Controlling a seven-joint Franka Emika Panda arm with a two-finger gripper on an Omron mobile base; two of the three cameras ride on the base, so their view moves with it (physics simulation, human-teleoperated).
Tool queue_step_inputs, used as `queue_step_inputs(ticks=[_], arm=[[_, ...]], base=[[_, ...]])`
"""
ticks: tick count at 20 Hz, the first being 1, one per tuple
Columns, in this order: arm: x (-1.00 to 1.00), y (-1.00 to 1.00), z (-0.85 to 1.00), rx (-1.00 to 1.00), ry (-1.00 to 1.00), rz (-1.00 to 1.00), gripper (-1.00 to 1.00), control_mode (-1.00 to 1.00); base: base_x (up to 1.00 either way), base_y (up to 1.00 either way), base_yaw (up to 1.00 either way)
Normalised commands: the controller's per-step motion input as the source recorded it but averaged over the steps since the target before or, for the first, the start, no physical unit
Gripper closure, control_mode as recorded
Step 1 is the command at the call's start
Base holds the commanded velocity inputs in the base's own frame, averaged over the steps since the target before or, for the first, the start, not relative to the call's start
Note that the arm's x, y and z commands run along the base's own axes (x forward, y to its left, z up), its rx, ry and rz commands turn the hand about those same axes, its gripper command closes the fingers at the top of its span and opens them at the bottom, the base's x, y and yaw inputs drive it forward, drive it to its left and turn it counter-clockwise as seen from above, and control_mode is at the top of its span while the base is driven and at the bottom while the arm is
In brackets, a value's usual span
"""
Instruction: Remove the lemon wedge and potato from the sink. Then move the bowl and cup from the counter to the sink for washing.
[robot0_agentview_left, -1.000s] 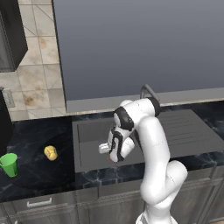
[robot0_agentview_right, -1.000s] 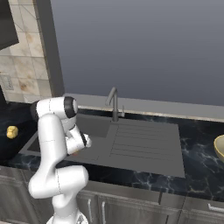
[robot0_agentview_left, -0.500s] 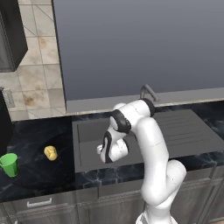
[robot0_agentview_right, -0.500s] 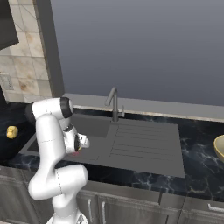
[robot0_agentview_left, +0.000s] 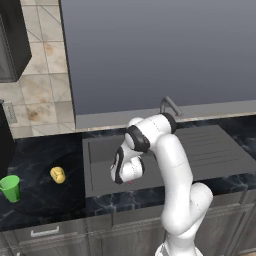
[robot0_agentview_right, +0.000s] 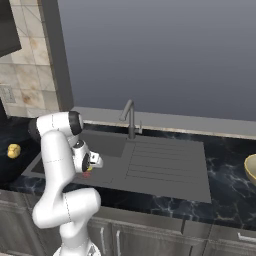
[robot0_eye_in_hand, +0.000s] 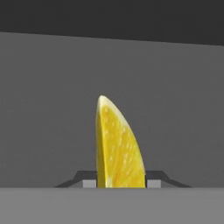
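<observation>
The lemon wedge (robot0_eye_in_hand: 119, 146), bright yellow and pointed, lies on the dark floor of the sink (robot0_eye_in_hand: 52, 109). My gripper (robot0_eye_in_hand: 121, 183) has one fingertip against each of its sides. From the base views the arm folds down into the sink basin (robot0_agentview_left: 100, 147), with the gripper (robot0_agentview_left: 122, 174) low at its front. The potato (robot0_agentview_left: 58, 174) lies on the dark counter left of the sink, and the potato (robot0_agentview_right: 13, 150) sits well clear of the arm. The green cup (robot0_agentview_left: 11, 188) stands further left. The tan bowl (robot0_agentview_right: 251, 169) sits at the far right.
The curved faucet (robot0_agentview_left: 170, 105) rises behind the sink (robot0_agentview_right: 107, 145), close to my elbow. The ribbed drainboard (robot0_agentview_right: 160, 162) stretches to the right of the basin. A tiled wall and a dark cabinet (robot0_agentview_left: 12, 45) stand at the left.
My hand has dropped lower and slightly left into the basin. The jaws have drawn in from wide open onto the lemon wedge. The potato and the cup have not moved.
</observation>
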Motion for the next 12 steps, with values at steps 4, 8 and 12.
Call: queue_step_inputs(ticks=[4, 8, 12], arm=[[-0.02, 0.0, 0.02, 0.0, 0.0, 0.0, 1.0, -1.0], [-0.06, 0.0, 0.1, 0.0, 0.0, 0.0, 1.0, -1.0], [-0.06, -0.02, 0.17, 0.0, 0.07, 0.0, 1.0, -1.0]], base=[[0.0, 0.0, 0.0], [0.0, 0.0, 0.0], [0.0, 0.0, 0.0]])
